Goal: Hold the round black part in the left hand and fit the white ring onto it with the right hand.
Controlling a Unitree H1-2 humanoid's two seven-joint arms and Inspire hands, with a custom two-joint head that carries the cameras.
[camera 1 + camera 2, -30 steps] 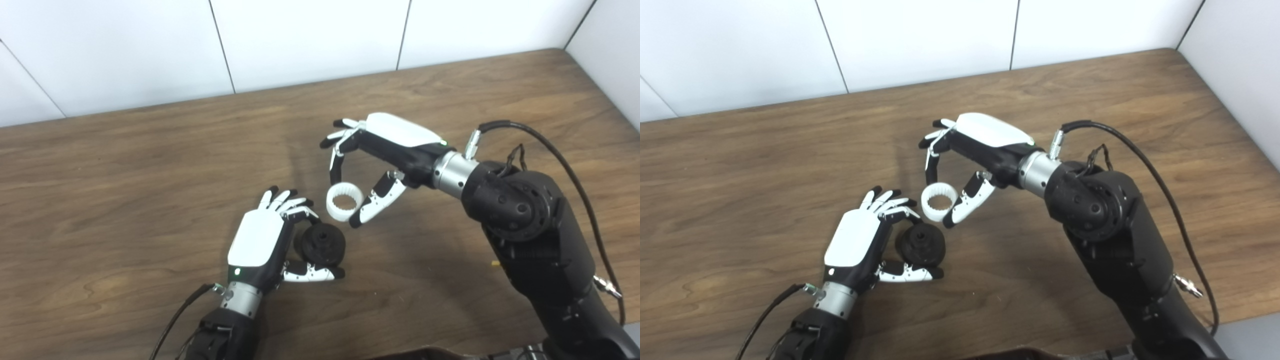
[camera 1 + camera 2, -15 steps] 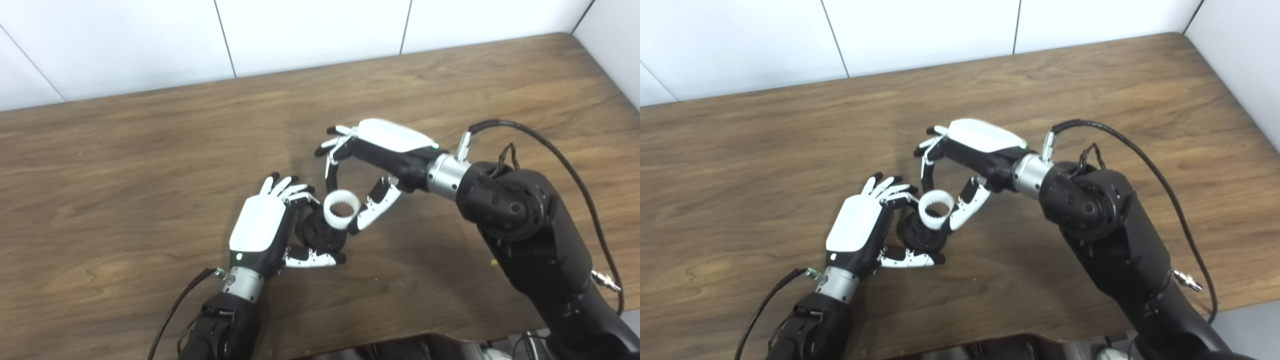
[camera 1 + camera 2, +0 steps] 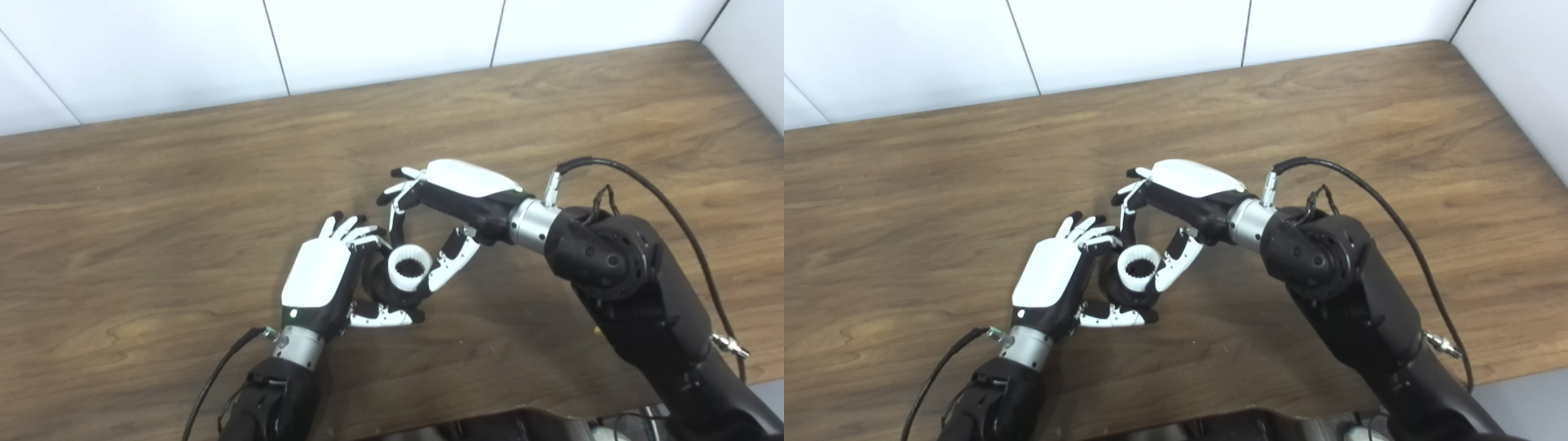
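My left hand (image 3: 321, 282) is shut on the round black part (image 3: 387, 294), gripping it between thumb and fingers just above the table. The white toothed ring (image 3: 408, 275) is pinched in my right hand (image 3: 456, 196), between its thumb and a finger. The ring sits right over the top of the black part, and the black hub shows through its hole. Whether the ring is seated on the part cannot be told. The same ring (image 3: 1139, 267) and black part (image 3: 1119, 295) appear in the right eye view.
The brown wooden table (image 3: 153, 202) spreads all around the hands. White wall panels (image 3: 380, 37) stand behind it and at the right corner. A black cable (image 3: 667, 202) loops off my right forearm.
My right hand has carried the white ring down and to the left, from beside the black part to directly over it. My left hand keeps its hold. The camera tilted slightly early on.
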